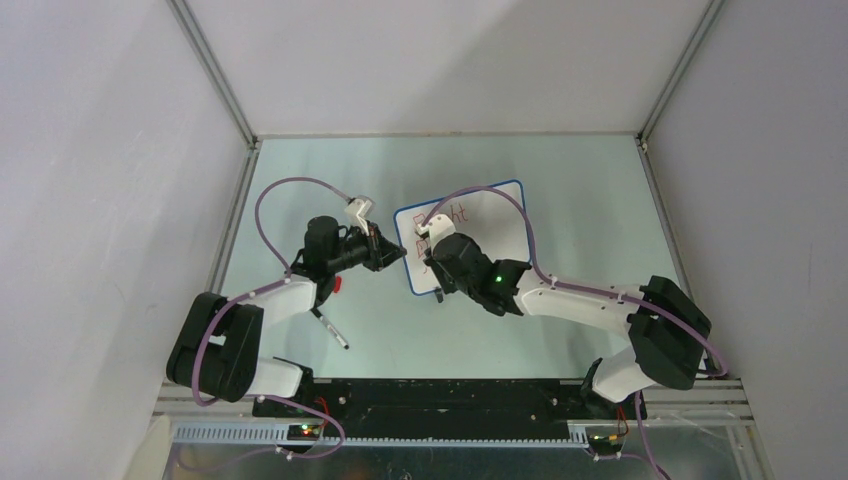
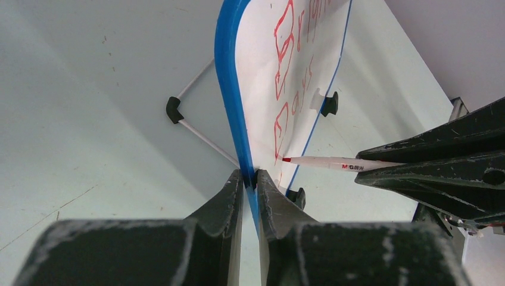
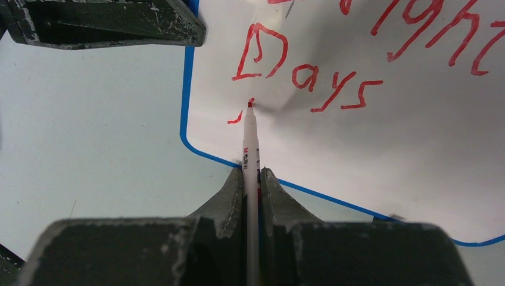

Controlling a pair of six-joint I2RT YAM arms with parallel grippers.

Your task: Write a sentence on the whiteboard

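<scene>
The whiteboard (image 1: pixel 480 225) stands tilted mid-table, white with a blue rim (image 2: pixel 229 89) and black clip feet (image 2: pixel 329 102). My left gripper (image 2: pixel 249 176) is shut on its left edge. My right gripper (image 3: pixel 252 173) is shut on a white marker (image 3: pixel 251 149) whose red tip touches the board under "Days". The sentence (image 3: pixel 309 77) reads "Bright" and "Days" in red, with the first strokes of a third line (image 3: pixel 241 113) at the tip. The marker also shows in the left wrist view (image 2: pixel 333 162). From above the right gripper (image 1: pixel 440 255) covers the board's lower left.
A thin wire stand (image 2: pixel 193 122) with a black corner piece props the board from behind. A pen-like stick (image 1: pixel 331 328) lies on the table by the left arm. Grey walls close the table on three sides.
</scene>
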